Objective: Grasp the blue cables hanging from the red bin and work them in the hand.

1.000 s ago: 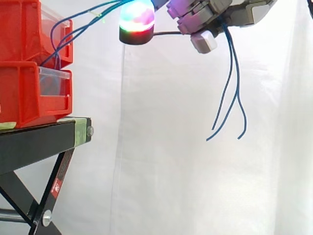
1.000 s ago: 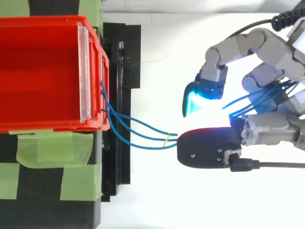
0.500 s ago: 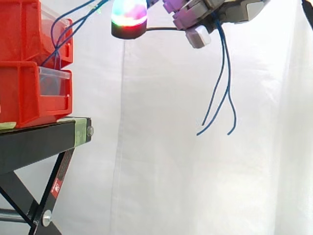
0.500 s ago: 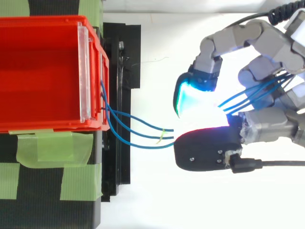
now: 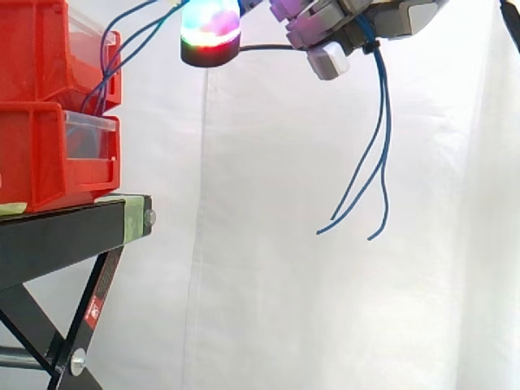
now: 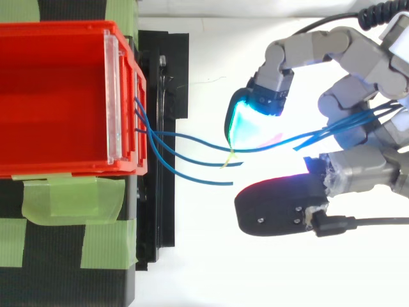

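Several thin blue cables [image 6: 217, 163] come out of the front of the upper red bin [image 6: 64, 167] and run right into my hand [image 6: 364, 169]. They pass between a cyan-green glowing fingertip [image 6: 246, 121] and a black-backed thumb pad [image 6: 281, 208], which stand a little apart, then on through the curled fingers. In the side view my hand [image 5: 366, 16] is high at the top, level with the upper bin [image 5: 32, 49]. The cables' free ends [image 5: 378, 146] hang loose below it. A small yellowish tie [image 6: 229, 160] sits on the cables.
Two red bins stack on a black stand [image 5: 65, 236], the lower bin [image 5: 41, 154] under the upper. Green tape [image 6: 64, 198] covers the stand's top. A white curtain hangs behind, with open air under my hand.
The glowing fingertip and the thumb pad have parted, baring the cables between them. The hand rose slightly and drifted toward the bin. The hanging ends swung left and hang lower.
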Robot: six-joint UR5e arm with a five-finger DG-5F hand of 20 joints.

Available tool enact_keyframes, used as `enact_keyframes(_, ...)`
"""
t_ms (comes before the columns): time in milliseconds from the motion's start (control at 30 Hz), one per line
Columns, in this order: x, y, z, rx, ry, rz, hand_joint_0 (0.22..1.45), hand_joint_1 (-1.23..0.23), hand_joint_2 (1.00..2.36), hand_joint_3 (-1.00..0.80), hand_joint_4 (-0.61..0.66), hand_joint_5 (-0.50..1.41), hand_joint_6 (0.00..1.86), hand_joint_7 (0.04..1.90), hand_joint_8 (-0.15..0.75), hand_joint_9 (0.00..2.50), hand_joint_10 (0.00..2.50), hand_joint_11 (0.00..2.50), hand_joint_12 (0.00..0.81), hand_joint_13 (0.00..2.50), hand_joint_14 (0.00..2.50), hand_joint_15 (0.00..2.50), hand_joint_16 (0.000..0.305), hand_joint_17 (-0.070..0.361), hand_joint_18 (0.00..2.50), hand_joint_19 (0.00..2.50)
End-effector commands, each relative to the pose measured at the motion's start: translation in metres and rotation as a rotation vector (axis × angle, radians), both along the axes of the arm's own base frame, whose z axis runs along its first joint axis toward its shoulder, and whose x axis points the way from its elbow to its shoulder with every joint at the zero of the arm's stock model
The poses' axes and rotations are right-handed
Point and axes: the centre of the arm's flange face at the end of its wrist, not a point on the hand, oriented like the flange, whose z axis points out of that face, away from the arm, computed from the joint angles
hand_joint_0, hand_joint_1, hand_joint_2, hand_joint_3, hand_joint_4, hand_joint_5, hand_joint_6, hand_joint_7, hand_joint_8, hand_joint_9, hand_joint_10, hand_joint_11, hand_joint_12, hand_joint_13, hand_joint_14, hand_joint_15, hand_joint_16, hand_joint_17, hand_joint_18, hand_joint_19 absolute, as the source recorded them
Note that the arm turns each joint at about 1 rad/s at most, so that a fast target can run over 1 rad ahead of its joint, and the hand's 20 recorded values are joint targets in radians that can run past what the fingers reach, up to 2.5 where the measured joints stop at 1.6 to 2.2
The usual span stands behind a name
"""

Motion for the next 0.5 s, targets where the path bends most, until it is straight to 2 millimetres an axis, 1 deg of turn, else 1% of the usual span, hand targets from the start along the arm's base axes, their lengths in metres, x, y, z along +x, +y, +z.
enact_keyframes(0,-0.0001,0.0002,-0.0001,0.0,0.0,0.0,0.9,-0.57,1.01,-0.74,0.35,-0.06,0.78,1.1,0.455,1.81,2.5,2.5,0.533,1.89,2.5,1.4,0.203,0.153,2.5,0.76)
enact_keyframes(133,-0.0002,0.0001,-0.0002,0.0,0.002,0.0,0.99,-0.58,1.02,-0.53,0.34,-0.06,0.81,1.08,0.455,1.81,2.5,2.5,0.533,1.89,2.5,1.4,0.203,0.153,2.5,0.76)
enact_keyframes(200,-0.0002,0.0001,-0.0002,-0.002,0.003,0.0,1.01,-0.59,1.02,-0.44,0.33,-0.06,0.8,1.08,0.455,1.81,2.5,2.5,0.533,1.89,2.5,1.4,0.203,0.153,2.5,0.76)
enact_keyframes(267,-0.0001,0.0002,-0.0002,-0.001,0.002,0.002,1.02,-0.59,1.02,-0.4,0.33,-0.06,0.77,1.08,0.455,1.81,2.5,2.5,0.533,1.89,2.5,1.4,0.203,0.153,2.5,0.76)
enact_keyframes(467,-0.0002,0.0001,-0.0002,0.0,0.002,0.0,1.02,-0.59,1.02,-0.5,0.33,-0.04,0.67,1.1,0.455,1.81,2.5,2.5,0.533,1.89,2.5,1.4,0.203,0.153,2.5,0.76)
